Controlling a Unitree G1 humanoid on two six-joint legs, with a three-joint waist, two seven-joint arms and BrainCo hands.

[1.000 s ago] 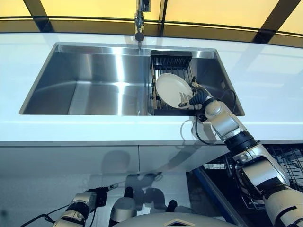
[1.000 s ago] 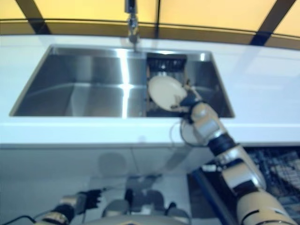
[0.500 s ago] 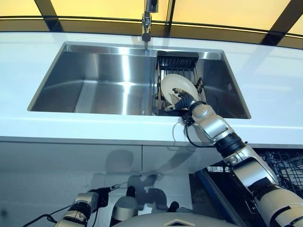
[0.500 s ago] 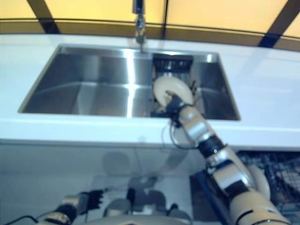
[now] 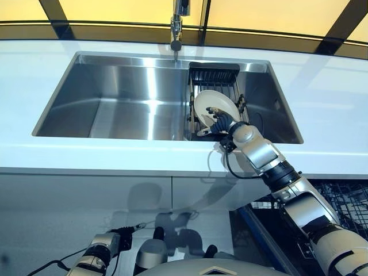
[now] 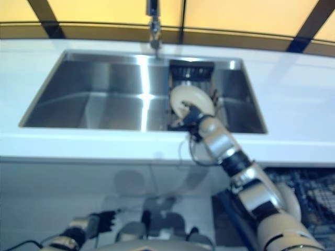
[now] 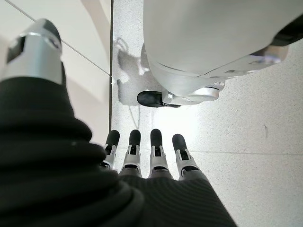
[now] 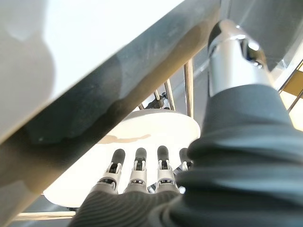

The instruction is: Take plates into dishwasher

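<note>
- Fingertips of the right hand (image 5: 220, 121) hover, straight, over the plate (image 5: 214, 103); whether the thumb grips its rim, I cannot tell.
- Plate stands tilted in the black rack (image 5: 214, 73), in the sink (image 5: 115, 98) at 3 o'clock, below the tap (image 5: 176, 34).
- Dishwasher basket (image 5: 351, 201), at 4 o'clock, is cut off by the frame edge.
- Left hand (image 7: 142, 156) hangs over the floor, fingers straight, empty.

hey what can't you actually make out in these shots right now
- Grip on the plate: in the eye views the right hand covers its lower edge; the right wrist view does not show contact.
- Dishwasher rack: cut off by the left eye view's right edge.
- Dish rack: base hidden behind the plate.
</note>
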